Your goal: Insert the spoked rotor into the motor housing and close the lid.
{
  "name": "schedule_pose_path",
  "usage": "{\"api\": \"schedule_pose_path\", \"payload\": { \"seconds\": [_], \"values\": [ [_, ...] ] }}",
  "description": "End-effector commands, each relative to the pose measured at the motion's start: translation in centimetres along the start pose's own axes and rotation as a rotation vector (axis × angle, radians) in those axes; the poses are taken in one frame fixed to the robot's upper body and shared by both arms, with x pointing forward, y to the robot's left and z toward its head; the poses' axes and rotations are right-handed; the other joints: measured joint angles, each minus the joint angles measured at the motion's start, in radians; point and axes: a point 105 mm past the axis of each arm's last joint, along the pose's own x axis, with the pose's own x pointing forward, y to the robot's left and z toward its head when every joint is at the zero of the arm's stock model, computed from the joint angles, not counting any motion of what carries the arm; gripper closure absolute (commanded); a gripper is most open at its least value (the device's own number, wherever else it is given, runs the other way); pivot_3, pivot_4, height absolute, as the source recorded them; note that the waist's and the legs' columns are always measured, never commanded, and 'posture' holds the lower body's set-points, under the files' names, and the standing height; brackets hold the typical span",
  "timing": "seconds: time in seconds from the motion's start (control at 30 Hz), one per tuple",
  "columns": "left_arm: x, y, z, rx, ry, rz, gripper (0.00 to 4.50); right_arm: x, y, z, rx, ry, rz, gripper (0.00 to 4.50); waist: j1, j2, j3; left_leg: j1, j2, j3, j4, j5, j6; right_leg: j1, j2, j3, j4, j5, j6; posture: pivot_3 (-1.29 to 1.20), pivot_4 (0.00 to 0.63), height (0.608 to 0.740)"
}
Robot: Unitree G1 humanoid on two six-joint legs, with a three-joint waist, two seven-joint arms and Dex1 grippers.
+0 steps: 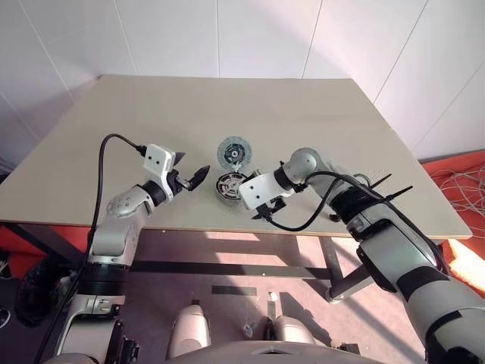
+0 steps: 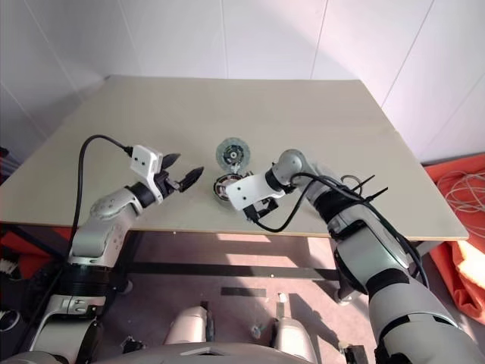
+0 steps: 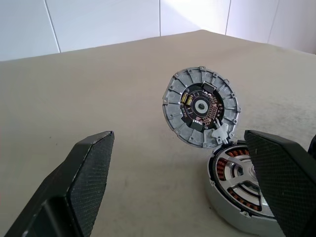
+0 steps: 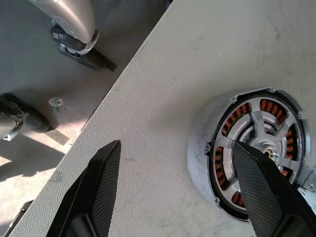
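With the rotor [image 4: 261, 143] seemingly seated in the housing [image 3: 237, 197], I'd use my released right gripper [image 4: 177, 192] to swing the upright lid [image 3: 201, 107] down squarely, left gripper [image 1: 192, 179] released too.

A pale beige table [image 1: 318, 114] carries everything — the motor housing [image 3: 242, 190] sits on it near the front edge, the spoked rotor [image 4: 261, 143] already lying in it. Its lid [image 3: 201, 106] stands open, tilted up on the far side — hinged to the housing
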Motion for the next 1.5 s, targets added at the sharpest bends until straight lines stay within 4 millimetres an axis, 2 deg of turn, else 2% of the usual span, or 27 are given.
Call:
{"api": "schedule_pose_path", "payload": {
  "seconds": [0.03,0.4,0.5,0.8,0.83,0.87,1.37,1.5],
  "values": [
    [-0.1,0.0,1.4,0.028,-0.049,0.009,0.0,-0.5,-1.3,0.0,-0.015,0.023,-0.024,0.43,0.0,0.0,0.0,0.0,0.0,0.0,0.0,0.0,0.0,0.0,0.0,0.0,0.0,0.0,0.0,0.0,0.0,0.74],
    [-0.4,0.3,1.4,0.033,-0.048,0.023,0.0,-1.0,-2.1,-1.5,0.016,0.075,-0.053,0.43,-0.001,0.0,0.0,0.0,0.0,0.0,0.0,0.0,0.0,0.0,0.0,0.0,0.001,0.0,0.0,0.0,0.0,0.74],
    [-0.4,0.4,1.4,0.035,-0.048,0.025,0.0,-1.0,-2.1,-1.4,0.014,0.071,-0.053,1.05,-0.001,0.0,0.0,0.0,0.0,0.0,0.0,0.0,0.0,0.0,0.0,0.0,0.001,0.0,0.0,0.0,0.0,0.74],
    [-0.3,0.5,1.5,0.038,-0.049,0.023,0.0,-1.1,-2.0,-1.4,0.006,0.06,-0.066,4.1,0.001,0.0,0.0,-0.001,0.0,0.0,0.0,0.0,0.0,-0.001,0.0,0.0,0.0,0.0,0.0,0.0,0.0,0.74],
    [-0.2,0.5,1.5,0.037,-0.049,0.022,0.0,-1.1,-2.1,-1.4,0.007,0.06,-0.069,4.4,0.0,0.0,0.0,0.0,0.0,0.0,0.0,0.0,0.0,0.0,0.0,0.0,0.0,0.0,0.0,0.0,0.0,0.74],
    [-0.2,0.5,1.5,0.037,-0.049,0.022,0.0,-1.1,-2.1,-1.4,0.007,0.06,-0.071,4.5,0.0,0.0,0.0,-0.001,0.0,0.0,0.0,0.0,0.001,-0.001,0.0,0.0,0.0,0.0,0.0,0.0,0.0,0.74],
    [-0.2,0.4,1.4,0.033,-0.05,0.022,0.0,-1.6,-2.9,-1.3,0.006,0.063,-0.129,4.5,-0.001,0.0,0.0,-0.001,0.0,0.0,0.0,0.0,0.001,-0.002,0.0,0.0,0.001,0.0,0.0,0.0,0.0,0.74],
    [-0.1,0.4,1.4,0.03,-0.05,0.023,0.0,-1.6,-2.6,-0.7,0.03,0.019,-0.118,4.5,-0.001,0.0,0.0,-0.001,0.0,0.0,0.0,0.0,0.001,-0.002,0.0,0.0,0.001,0.0,0.0,0.0,0.0,0.74]
  ]
}}
